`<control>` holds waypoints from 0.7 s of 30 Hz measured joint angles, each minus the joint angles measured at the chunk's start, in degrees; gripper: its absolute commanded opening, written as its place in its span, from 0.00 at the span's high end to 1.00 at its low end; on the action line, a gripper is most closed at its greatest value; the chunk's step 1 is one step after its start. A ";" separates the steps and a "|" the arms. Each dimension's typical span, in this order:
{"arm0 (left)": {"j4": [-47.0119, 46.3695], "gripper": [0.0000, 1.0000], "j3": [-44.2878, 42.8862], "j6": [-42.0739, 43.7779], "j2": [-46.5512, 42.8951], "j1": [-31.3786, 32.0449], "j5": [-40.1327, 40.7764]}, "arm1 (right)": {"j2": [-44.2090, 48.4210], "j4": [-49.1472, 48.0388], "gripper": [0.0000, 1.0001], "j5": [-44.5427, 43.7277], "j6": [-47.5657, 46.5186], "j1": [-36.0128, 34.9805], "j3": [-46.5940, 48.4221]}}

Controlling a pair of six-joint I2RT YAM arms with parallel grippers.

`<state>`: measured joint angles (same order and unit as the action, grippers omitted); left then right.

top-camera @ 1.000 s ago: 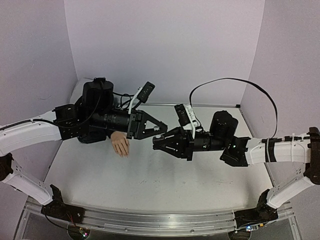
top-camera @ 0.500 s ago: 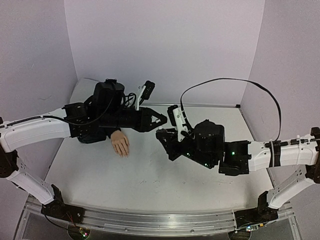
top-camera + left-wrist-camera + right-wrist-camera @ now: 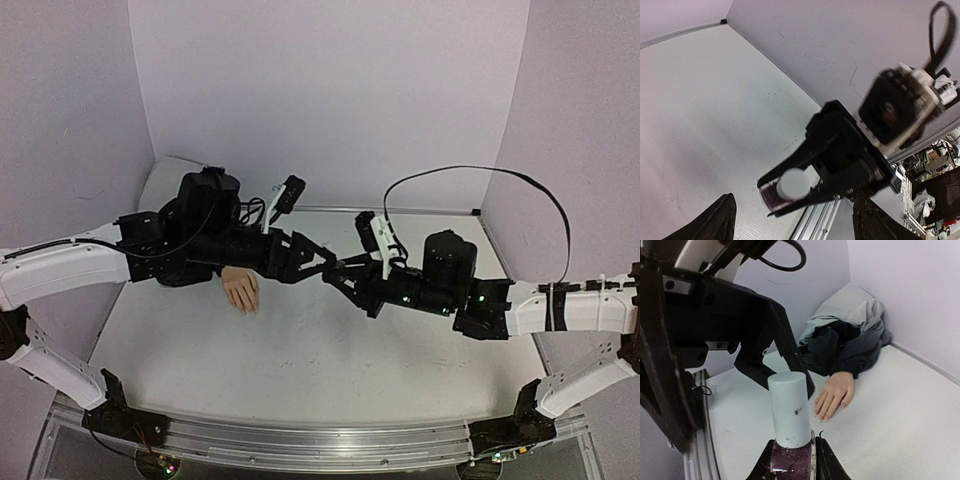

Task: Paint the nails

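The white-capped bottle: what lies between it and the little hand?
In the top view, the open left gripper sits between the bottle and the mannequin hand.

The bottle (image 3: 791,461) looks glossy glass, its cap (image 3: 789,410) matt plastic; sleeve (image 3: 840,347) crumpled cloth; mannequin hand (image 3: 834,394) smooth.

Nails (image 3: 826,412) too small to tell, every view. Mannequin hand (image 3: 241,289) left of table's (image 3: 300,370) centre: wrist hidden under left arm (image 3: 80,265). Bottle (image 3: 791,460) base cut by right wrist view's lower edge. Right gripper (image 3: 772,197) blurred in left wrist view.
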<state>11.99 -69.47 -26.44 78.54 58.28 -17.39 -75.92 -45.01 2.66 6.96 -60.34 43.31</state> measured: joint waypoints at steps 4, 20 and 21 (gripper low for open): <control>-2.40 0.19 1.77 0.92 -3.43 -0.11 -2.47 | 2.29 -3.48 1.00 13.38 2.64 5.33 -1.86; -7.63 0.53 2.01 3.08 -3.13 -0.11 -10.05 | 0.59 -10.36 1.00 34.10 7.61 7.06 -1.22; -7.65 0.57 2.01 3.28 -3.13 -0.11 -10.16 | 0.07 -10.40 1.00 34.36 7.72 7.06 -1.03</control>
<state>4.34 -67.46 -23.16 75.42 58.17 -27.55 -75.85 -55.42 37.01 14.68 -53.28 42.28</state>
